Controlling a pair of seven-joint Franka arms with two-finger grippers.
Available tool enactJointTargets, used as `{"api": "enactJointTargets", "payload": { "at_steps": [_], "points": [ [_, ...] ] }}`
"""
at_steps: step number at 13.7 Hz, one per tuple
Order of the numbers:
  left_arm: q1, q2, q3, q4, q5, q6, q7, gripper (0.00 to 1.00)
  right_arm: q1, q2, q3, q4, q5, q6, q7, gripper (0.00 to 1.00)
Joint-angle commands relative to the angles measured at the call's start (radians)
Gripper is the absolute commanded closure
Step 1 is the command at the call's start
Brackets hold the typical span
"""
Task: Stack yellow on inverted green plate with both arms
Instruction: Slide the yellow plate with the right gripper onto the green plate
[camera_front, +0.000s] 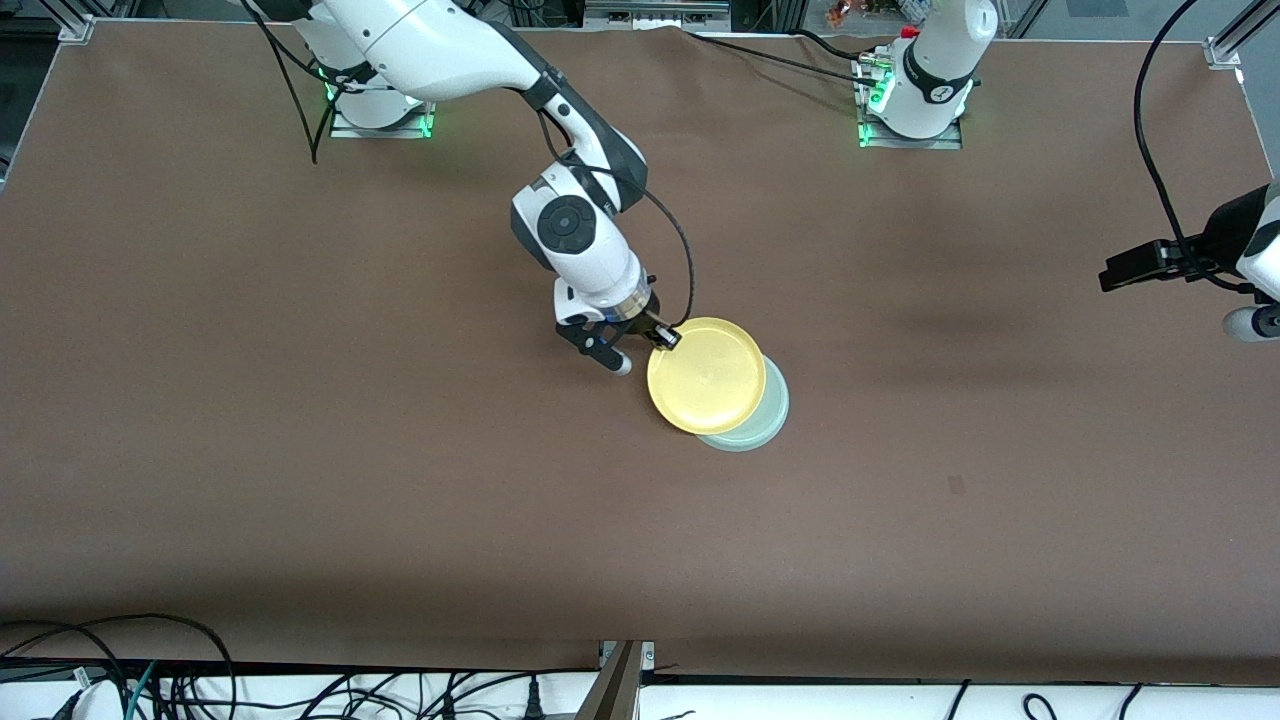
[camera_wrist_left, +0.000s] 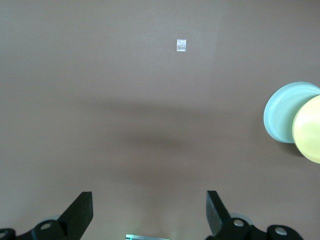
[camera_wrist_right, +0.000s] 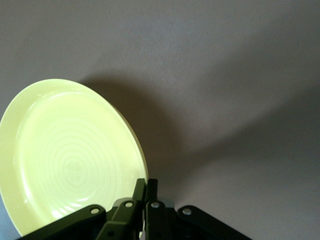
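The yellow plate (camera_front: 706, 375) (camera_wrist_left: 310, 130) (camera_wrist_right: 70, 155) hangs open side up, and my right gripper (camera_front: 665, 338) (camera_wrist_right: 148, 187) is shut on its rim. It covers most of the green plate (camera_front: 772, 415) (camera_wrist_left: 280, 112), which lies on the table in the middle. Only a crescent of the green plate shows, on the side toward the left arm's end. My left gripper (camera_wrist_left: 150, 200) waits open and holds nothing, high over bare table at the left arm's end, well apart from both plates.
A small pale square mark (camera_front: 957, 485) (camera_wrist_left: 181, 45) lies on the brown tabletop, nearer the front camera than the plates. Cables (camera_front: 150, 680) run along the table's front edge. Both arm bases (camera_front: 915, 120) stand at the edge farthest from the camera.
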Motion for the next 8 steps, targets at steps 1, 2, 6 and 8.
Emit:
{"api": "enactJointTargets", "payload": {
  "at_steps": [1,2,6,8],
  "points": [
    [0.012,-0.002,0.001,-0.002,-0.023,0.007,0.023,0.00,0.040,0.034,-0.024,0.032,-0.012,0.043,0.046,1.00],
    [0.012,-0.002,0.001,-0.002,-0.023,0.007,0.023,0.00,0.047,0.043,-0.024,0.033,-0.013,0.057,0.057,1.00],
    [0.012,-0.001,0.002,-0.002,-0.037,0.007,0.023,0.00,0.084,0.083,-0.059,0.082,-0.012,0.067,0.065,1.00],
    [0.012,-0.001,0.002,-0.002,-0.037,0.007,0.023,0.00,0.089,0.106,-0.074,0.119,-0.013,0.067,0.087,1.00]
  ]
}}
